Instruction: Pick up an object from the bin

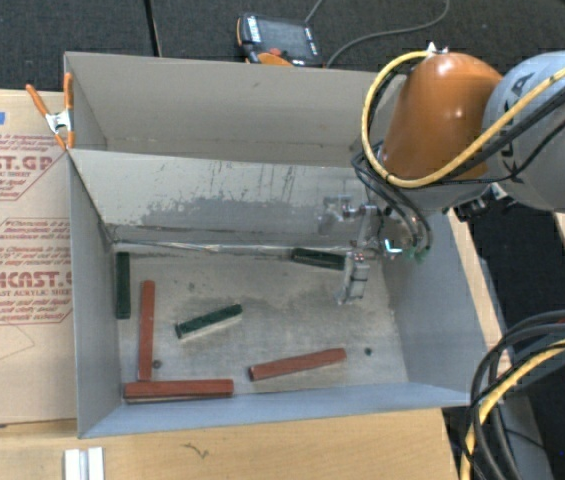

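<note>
Now, hand (352,273): it hangs low at the bin's right end, near the foot of the back wall; you cannot tell whether it is apart or together.
Nearest thing: a short dark green bar (317,258) lies level, its right end meeting the hand. Whether it is clamped you cannot tell.
Handling: by its look it is a stiff, light, flat-sided stick. You can judge it unlikely to bend or break, though its smooth faces may slip if taken by the tip.
Where to hold: across its narrow width, near the middle, so that it does not swing.
Other things: a green-and-white bar (208,321) lies mid-floor. A slanted red-brown bar (297,364) lies toward the front. A front red-brown bar (179,389) lies along the near wall. A left red-brown bar (147,328) lies beside a second green bar (122,285) at the left wall. All are well apart from the hand.
Surface: the bin (212,118) has a scuffed, hard grey metal floor, and bars lying flat leave you little to get under.
Room: the floor about the hand is open, but the back and right walls are close, so you would want a straight lift.
Desk (292,448): pale wood under the bin.
</note>
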Controlling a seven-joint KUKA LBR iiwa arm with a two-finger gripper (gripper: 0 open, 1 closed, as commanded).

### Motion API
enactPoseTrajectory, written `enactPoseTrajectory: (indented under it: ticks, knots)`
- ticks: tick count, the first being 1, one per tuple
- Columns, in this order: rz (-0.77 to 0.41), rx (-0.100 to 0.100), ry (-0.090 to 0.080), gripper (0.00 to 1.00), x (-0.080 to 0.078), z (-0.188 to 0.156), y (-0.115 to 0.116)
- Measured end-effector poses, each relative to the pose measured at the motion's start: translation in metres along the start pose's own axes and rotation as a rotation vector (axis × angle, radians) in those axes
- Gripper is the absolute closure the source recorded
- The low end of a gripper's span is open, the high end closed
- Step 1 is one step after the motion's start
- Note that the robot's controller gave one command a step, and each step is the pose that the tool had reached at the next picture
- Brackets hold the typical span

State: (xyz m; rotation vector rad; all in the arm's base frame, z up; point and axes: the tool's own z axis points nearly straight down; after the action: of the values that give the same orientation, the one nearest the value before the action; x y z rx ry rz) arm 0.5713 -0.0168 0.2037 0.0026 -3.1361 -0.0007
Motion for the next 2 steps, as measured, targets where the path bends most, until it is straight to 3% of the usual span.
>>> enactPoseTrajectory:
  ticks: [1,2]
  knots:
    - [-0.01,-0.001,0.002,0.0,0.062,0.138,0.039]
    - [0.1,-0.001,-0.006,0.0,0.086,0.134,0.0]
